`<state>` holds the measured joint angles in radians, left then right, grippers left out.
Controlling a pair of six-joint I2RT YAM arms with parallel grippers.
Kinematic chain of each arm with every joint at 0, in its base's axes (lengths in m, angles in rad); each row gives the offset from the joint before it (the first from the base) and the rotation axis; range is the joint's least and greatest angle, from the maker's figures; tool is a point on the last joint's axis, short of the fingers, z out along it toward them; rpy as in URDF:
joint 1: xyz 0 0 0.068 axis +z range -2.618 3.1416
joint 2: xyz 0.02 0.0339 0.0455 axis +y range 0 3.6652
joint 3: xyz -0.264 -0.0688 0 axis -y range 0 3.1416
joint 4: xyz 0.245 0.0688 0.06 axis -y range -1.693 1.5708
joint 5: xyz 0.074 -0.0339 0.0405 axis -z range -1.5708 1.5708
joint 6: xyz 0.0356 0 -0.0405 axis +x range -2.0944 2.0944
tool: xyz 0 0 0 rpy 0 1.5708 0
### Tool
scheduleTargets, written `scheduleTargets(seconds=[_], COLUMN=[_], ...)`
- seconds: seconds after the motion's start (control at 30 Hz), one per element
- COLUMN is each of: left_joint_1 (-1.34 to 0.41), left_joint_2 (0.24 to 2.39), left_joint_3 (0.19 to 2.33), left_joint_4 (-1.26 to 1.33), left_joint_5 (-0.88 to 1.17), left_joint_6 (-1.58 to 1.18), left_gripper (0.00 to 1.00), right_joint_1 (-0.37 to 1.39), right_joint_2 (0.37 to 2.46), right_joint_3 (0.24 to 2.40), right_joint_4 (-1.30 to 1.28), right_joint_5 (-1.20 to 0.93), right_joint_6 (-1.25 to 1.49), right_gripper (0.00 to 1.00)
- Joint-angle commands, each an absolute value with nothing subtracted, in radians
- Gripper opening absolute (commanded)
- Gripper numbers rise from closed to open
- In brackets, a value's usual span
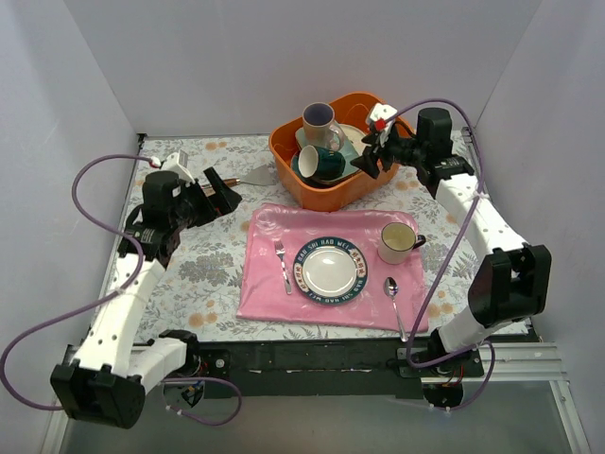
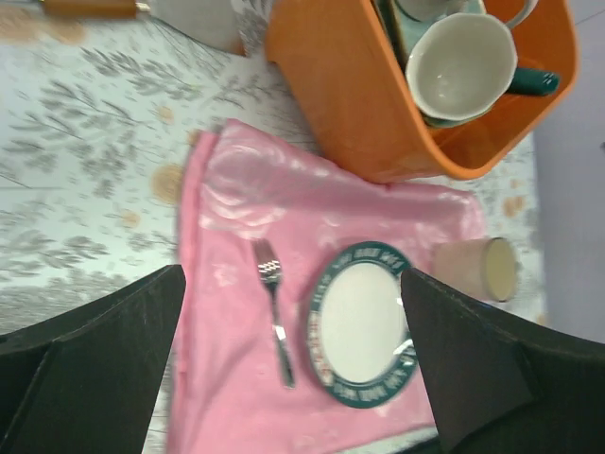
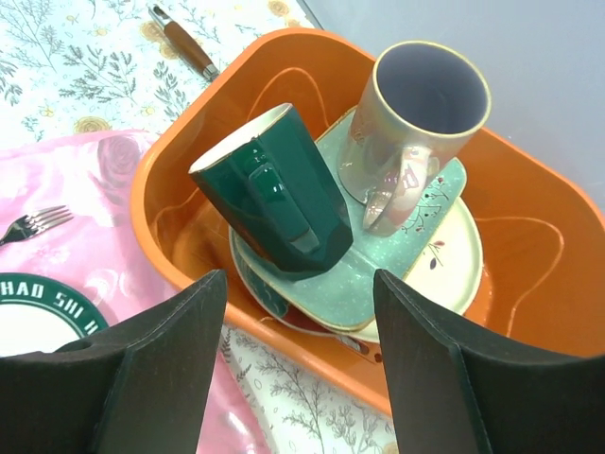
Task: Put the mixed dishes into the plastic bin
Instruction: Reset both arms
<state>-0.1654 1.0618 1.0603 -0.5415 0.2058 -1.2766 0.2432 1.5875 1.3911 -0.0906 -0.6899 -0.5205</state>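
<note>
Orange plastic bin (image 1: 326,197) sits at far edge of table, right of centre, skewed to edges. Some dishes piled inside. Dark green mug (image 3: 274,194) tipped on side on top of plates, long axis roughly left-right, mouth toward table's left edge, handle up. Lavender-lined mug (image 3: 421,123) stands behind it, mouth up, handle facing right gripper (image 3: 301,284). Mint squarish plate (image 3: 378,260) under both mugs. Right gripper spread, nothing between fingers, over bin's right rim. Left gripper (image 1: 222,194) wide apart too, empty, off to bin's left.

In the bin (image 3: 529,236), the lower plates (image 3: 449,255) show only as slivers under the mint plate (image 3: 378,255). The lettered plate (image 3: 47,293) and the fork (image 3: 33,223) run off the right wrist view's left edge.
</note>
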Motion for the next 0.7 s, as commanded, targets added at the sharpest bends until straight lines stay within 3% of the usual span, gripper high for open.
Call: scheduleTargets(seconds=[0.0,0.17,0.27,0.67], left_joint_1=[-0.161,-0.161,-0.161,-0.161], left_joint_2=[0.870,0.844,0.839,0.814], left_joint_3=[0.974,0.962,1.006,1.126], left_joint_4=[-0.439,-0.385,-0.403,-0.385], left_joint_5=[0.068,-0.082,-0.208,-0.111], left_joint_6=[-0.872,-0.753,-0.814,-1.008], left_gripper=[0.98,0.98,0.98,0.98], right_joint_1=[0.224,0.206,0.183,0.066], right_joint_2=[1.474,1.390,1.322,1.140], right_joint_3=[1.405,1.413,1.404,1.404], right_joint_4=[-0.143,-0.218,-0.222,-0.296], right_joint_5=[-0.736,-0.678,-0.562,-0.069], right_joint_6=[-0.525,-0.497,-0.418,-0.098], right_gripper=[0.72,0.82,0.98,0.97])
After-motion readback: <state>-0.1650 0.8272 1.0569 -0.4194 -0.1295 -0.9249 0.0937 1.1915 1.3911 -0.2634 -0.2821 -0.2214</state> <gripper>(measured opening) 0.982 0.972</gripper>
